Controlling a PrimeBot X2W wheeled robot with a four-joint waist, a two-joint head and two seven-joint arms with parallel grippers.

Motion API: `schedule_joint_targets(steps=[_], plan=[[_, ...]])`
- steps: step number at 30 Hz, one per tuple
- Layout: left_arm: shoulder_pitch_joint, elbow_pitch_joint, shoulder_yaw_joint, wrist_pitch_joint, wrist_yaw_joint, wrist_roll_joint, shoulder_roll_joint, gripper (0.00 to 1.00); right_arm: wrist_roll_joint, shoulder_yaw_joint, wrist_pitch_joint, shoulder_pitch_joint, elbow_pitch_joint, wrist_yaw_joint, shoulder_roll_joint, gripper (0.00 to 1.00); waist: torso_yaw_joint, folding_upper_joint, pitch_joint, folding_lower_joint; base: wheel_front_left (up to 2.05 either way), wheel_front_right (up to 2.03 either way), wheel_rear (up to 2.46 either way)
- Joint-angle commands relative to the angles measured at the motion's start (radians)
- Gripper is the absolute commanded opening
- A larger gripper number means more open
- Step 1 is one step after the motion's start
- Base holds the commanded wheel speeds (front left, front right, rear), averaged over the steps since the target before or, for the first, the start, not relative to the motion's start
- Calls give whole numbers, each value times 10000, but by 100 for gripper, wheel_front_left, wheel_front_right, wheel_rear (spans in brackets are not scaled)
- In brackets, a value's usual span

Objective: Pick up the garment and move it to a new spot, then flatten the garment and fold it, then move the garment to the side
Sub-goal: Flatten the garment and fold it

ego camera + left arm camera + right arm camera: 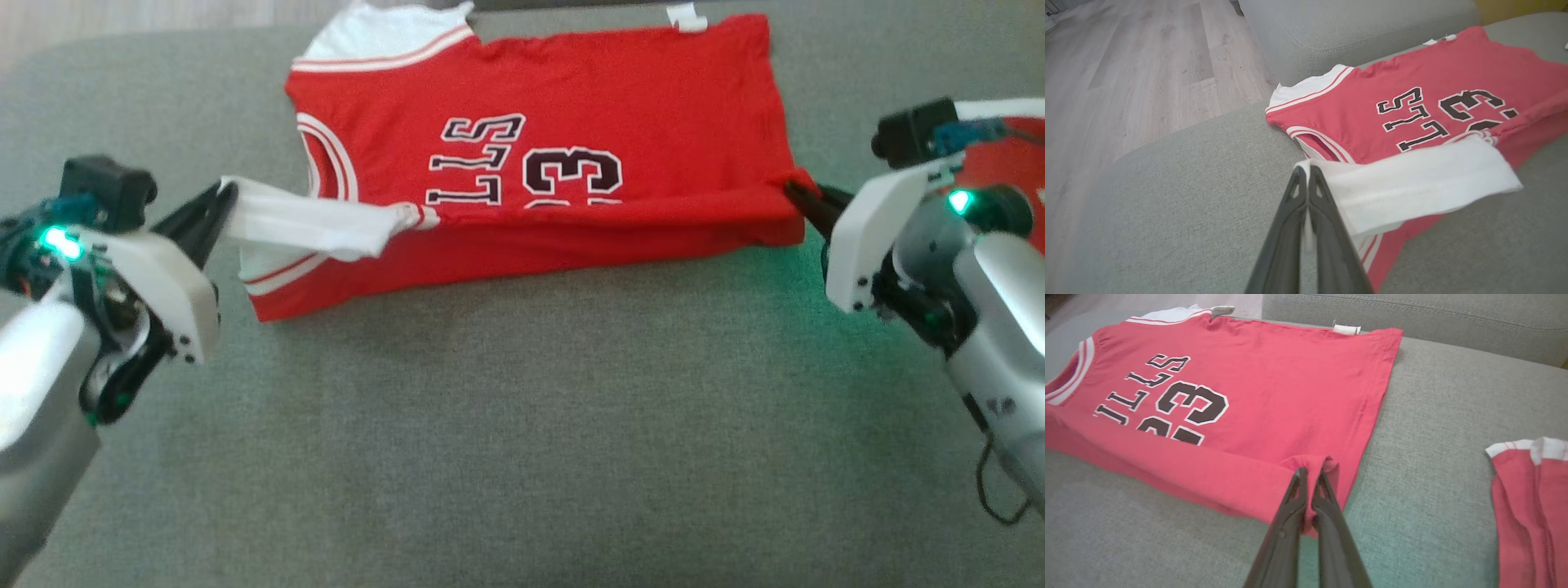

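The garment (555,122) is a red jersey with white trim and black lettering, spread on the grey sofa cushion (522,425). Its near edge is lifted and folded over toward the lettering. My left gripper (220,200) is shut on the white sleeve at the garment's left end; the left wrist view shows my left gripper (1306,169) pinching that white cloth of the garment (1433,106). At the hem corner on the right end, my right gripper (796,192) is shut. In the right wrist view my right gripper (1310,471) pinches a bunch of the red garment (1274,375).
A second red garment (1531,498) with white trim lies on the cushion to the right. The sofa backrest (1412,314) rises behind the jersey. Wooden floor (1126,73) lies beyond the sofa's left end. Bare cushion stretches in front of the jersey.
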Motion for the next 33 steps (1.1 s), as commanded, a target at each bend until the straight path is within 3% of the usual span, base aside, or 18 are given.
schedule_joint_targets(steps=[1,11,12,13,14,19,24,28,33], plan=[[-844,130,333,-48,-95,245,318,0,-160,86,45,-427,-99,-7,32,0,-78,0,301,-2,0,0,0],[-2709,2097,-612,-358,-438,1110,-362,0,-297,532,-108,-1417,654,-7,427,0,-232,0,1012,-2,0,0,0],[-2882,2283,-705,-424,-450,1164,-441,19,-218,493,-124,-1481,766,-7,476,0,-242,0,1065,-2,0,0,0],[-3065,2461,-790,-541,-457,1257,-522,98,-206,438,-226,-1564,866,-7,514,29,-246,0,1115,-2,0,0,0],[-3244,2642,-848,-714,-461,1358,-616,100,-199,427,-284,-1622,975,-7,568,100,-246,0,1152,-2,0,0,0],[-3831,3644,-315,-2506,-243,1232,-1239,100,-333,339,-1180,-1931,1184,-7,698,100,-290,0,1191,-2,0,0,0],[-3922,4089,621,-4693,298,835,-1881,100,-333,-632,-3059,-2102,1307,-7,1078,100,-285,0,838,-2,0,0,0],[-3657,3723,1280,-5005,558,646,-2139,100,-422,-1208,-4283,-1961,1160,-7,1427,100,-275,0,512,-2,0,0,0],[-2241,1630,2844,-5035,1125,1190,-2452,100,-1203,-2435,-6197,-1381,967,-7,2104,100,-201,0,-45,-2,0,0,0]])
